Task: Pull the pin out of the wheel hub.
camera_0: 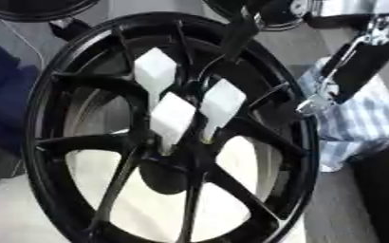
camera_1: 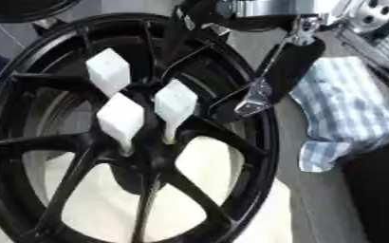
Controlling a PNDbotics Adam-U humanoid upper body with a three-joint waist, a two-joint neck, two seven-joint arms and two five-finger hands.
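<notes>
Three white, blocky, faceted pins (camera_0: 173, 118) stand in the glossy black wheel hub (camera_0: 169, 175) at frame centre, long axes running upward, tapered ends sunk near the spokes' meeting point. My right hand (camera_1: 285, 71) reaches in from upper right beside the rim; I cannot tell its grip. Checked cloth (camera_1: 356, 99) lies right.

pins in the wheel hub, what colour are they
White: three pins standing in the black wheel hub, shown best in the left eye view.
</notes>
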